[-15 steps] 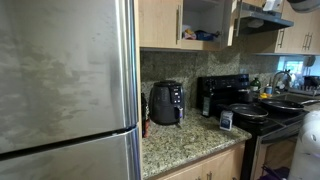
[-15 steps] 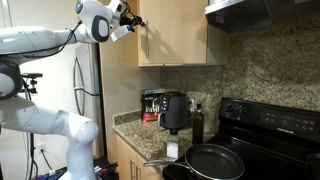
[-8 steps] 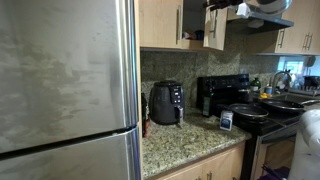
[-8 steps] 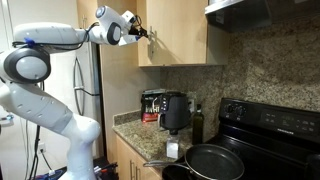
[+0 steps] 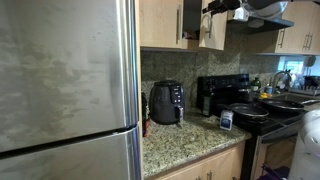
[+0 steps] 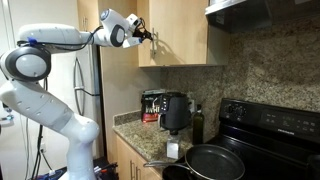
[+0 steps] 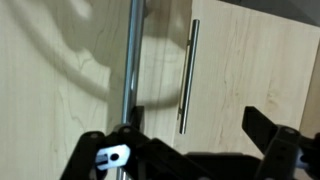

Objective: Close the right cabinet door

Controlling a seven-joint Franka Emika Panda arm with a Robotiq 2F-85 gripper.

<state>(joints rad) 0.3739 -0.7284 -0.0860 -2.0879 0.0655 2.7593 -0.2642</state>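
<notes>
The right cabinet door [image 5: 212, 30] is light wood and stands only slightly ajar, with a narrow dark gap [image 5: 191, 20] left of it. My gripper [image 5: 216, 8] is against its outer face near the top. It also shows pressed at the cabinet front in an exterior view [image 6: 149, 36]. In the wrist view my gripper [image 7: 178, 132] is open and empty, its dark fingers [image 7: 268, 135] spread before light wood. Two vertical bar handles show there, a thick near one [image 7: 130, 70] and a slim one [image 7: 187, 75]. I cannot tell which door each belongs to.
The twin wood door [image 5: 160, 22] is shut. A big steel fridge [image 5: 60, 80] fills one side. Below the cabinets are a granite counter [image 5: 185, 140], a black air fryer [image 5: 166, 102], a stove [image 5: 250, 112] with a pan [image 6: 210, 160], and a range hood [image 6: 260, 10].
The right door has swung from wide open, with its shelves showing, to almost shut. My gripper has followed it inward against its face.
</notes>
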